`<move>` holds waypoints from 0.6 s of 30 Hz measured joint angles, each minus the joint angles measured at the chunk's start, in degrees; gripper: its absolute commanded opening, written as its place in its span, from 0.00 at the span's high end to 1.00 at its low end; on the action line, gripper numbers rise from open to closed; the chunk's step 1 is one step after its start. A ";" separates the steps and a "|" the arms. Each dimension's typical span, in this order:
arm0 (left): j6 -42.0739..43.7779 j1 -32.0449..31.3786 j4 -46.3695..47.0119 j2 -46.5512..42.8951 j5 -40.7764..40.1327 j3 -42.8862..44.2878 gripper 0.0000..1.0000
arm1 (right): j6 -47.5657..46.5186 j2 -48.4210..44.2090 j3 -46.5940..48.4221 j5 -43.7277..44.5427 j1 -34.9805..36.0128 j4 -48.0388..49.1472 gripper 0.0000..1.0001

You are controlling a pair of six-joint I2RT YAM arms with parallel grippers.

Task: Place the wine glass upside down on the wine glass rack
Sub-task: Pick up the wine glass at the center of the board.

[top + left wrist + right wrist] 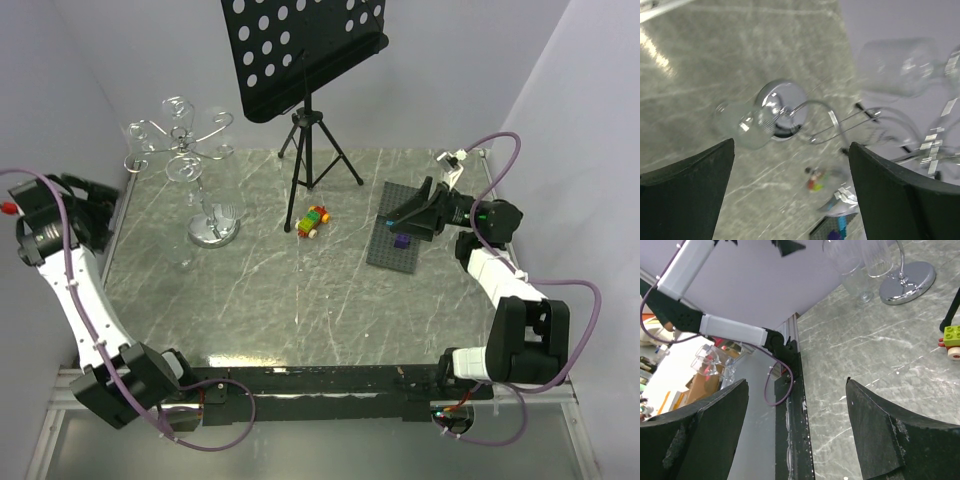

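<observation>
The chrome wine glass rack [182,145] stands at the back left on its round mirror base [213,232]. In the right wrist view, two clear glasses [854,271] hang bowl-down beside that base [907,282]. A blurred wine glass bowl [897,65] shows large in the left wrist view among the curled hooks [825,122], and a second bowl [747,125] shows near the base. My left gripper [790,200] is open and empty, drawn back left of the rack [100,205]. My right gripper [405,213] hovers open and empty over the right side.
A black music stand on a tripod [310,130] stands behind the middle. A small toy brick car [314,222] lies centre. A grey baseplate [385,250] with a purple brick [401,241] lies under the right gripper. Walls close in on the left and right.
</observation>
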 measured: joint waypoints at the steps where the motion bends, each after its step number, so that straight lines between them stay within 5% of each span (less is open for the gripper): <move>1: 0.20 -0.22 -0.33 -0.85 -0.31 -1.55 0.03 | -0.04 0.48 0.00 0.00 0.00 0.02 0.15; 11: 2.45 -1.16 3.37 -2.71 6.67 -18.60 0.22 | 0.39 6.43 0.02 0.04 3.41 -0.04 0.16; 18: 5.66 -1.29 5.16 5.20 10.19 -19.87 0.25 | 1.77 10.05 0.46 0.02 7.43 -0.04 0.17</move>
